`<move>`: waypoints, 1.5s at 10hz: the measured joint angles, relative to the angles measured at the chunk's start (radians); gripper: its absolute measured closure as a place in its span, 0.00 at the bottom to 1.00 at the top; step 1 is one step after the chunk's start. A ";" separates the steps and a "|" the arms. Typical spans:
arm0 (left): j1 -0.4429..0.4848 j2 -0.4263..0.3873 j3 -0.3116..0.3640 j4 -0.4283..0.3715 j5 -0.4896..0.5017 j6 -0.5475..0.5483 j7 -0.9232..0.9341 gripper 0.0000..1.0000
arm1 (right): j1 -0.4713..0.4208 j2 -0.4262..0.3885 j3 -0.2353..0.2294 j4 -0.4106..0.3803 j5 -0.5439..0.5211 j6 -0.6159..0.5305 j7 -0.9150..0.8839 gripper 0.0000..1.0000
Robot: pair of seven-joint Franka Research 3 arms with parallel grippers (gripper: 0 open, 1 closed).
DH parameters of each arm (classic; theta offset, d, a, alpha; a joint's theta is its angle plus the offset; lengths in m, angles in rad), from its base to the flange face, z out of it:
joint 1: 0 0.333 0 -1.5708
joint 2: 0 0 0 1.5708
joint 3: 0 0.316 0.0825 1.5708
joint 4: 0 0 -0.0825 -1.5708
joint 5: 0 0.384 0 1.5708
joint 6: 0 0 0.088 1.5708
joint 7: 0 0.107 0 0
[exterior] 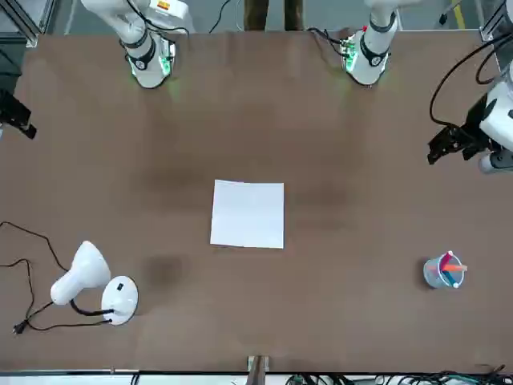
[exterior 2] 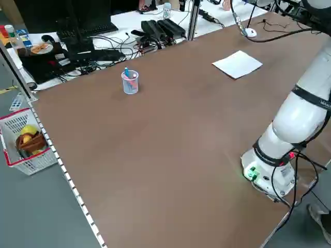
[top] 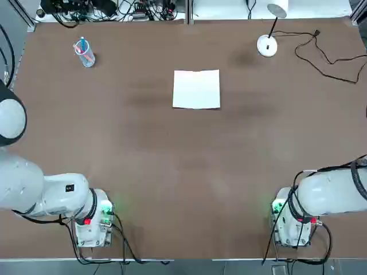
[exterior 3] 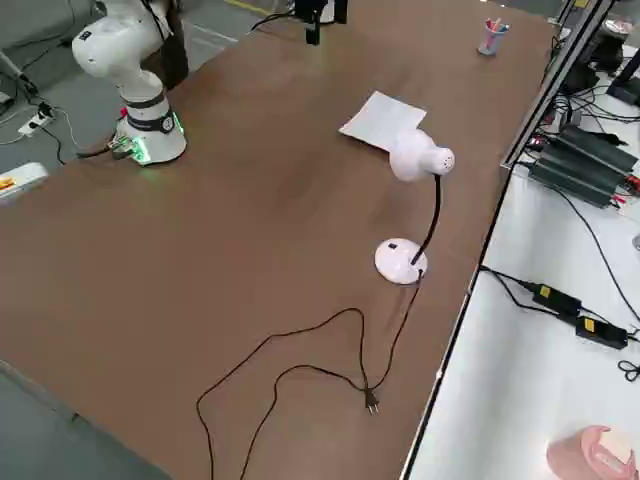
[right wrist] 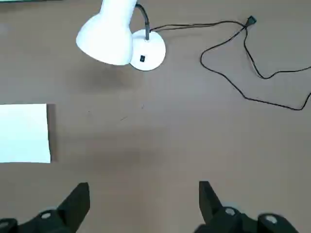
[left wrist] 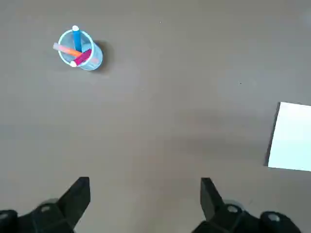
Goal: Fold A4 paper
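Note:
The A4 paper (top: 196,89) lies flat on the brown table, a plain white sheet near the middle toward the far side, also seen from across the table (exterior: 248,213). My left gripper (left wrist: 146,194) hangs open and empty high over the table's left side, with the paper (left wrist: 293,137) off to one side of it. My right gripper (right wrist: 143,196) is open and empty above the right side, and the paper (right wrist: 24,132) lies well away from its fingers. Neither gripper touches the sheet.
A white desk lamp (top: 267,46) with a black cord (top: 330,63) stands at the far right. A clear cup of coloured pens (top: 85,53) stands at the far left. Both arm bases (top: 92,223) sit at the near edge.

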 joint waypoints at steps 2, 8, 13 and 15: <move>0.000 0.000 0.000 0.000 0.000 0.000 0.000 0.00 | -0.008 0.003 -0.006 0.000 0.000 -0.017 0.002 0.01; -0.007 0.004 -0.010 0.001 -0.003 0.000 0.000 0.02 | -0.011 0.016 -0.001 -0.071 0.009 -0.020 0.000 0.01; -0.007 0.040 -0.011 0.001 -0.061 0.000 0.000 0.65 | 0.082 -0.006 0.085 -0.266 0.058 0.174 0.012 0.01; -0.028 0.054 -0.014 0.001 -0.125 0.002 -0.048 0.95 | 0.153 -0.015 0.099 -0.364 0.060 0.285 0.068 0.01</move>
